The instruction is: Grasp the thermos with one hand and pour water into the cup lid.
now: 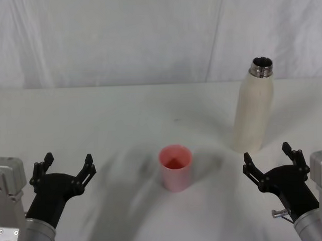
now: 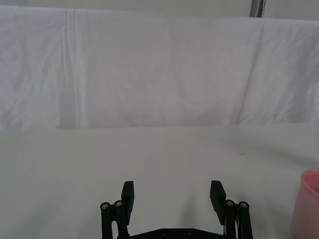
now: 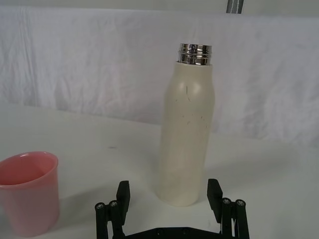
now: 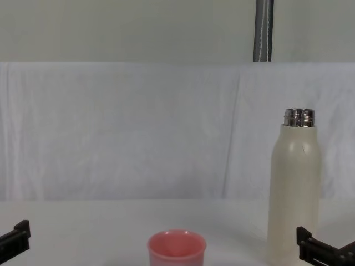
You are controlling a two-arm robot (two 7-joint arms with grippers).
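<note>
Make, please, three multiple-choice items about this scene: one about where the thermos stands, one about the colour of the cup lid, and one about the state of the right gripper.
1. Where does the thermos stand?
A. On the robot's right, beyond the right gripper
B. On the robot's left, beyond the left gripper
C. Inside the cup lid

2. What colour is the cup lid?
A. Blue
B. Pink
C. Green

3. In what state is the right gripper?
A. Shut on the thermos
B. Shut on the cup lid
C. Open and holding nothing

Answers:
1. A: in the head view the thermos stands upright on the table, right of the cup lid and past the right gripper.
2. B: its walls are pink in each view.
3. C: in the right wrist view its jaws stand apart, short of the thermos.
</note>
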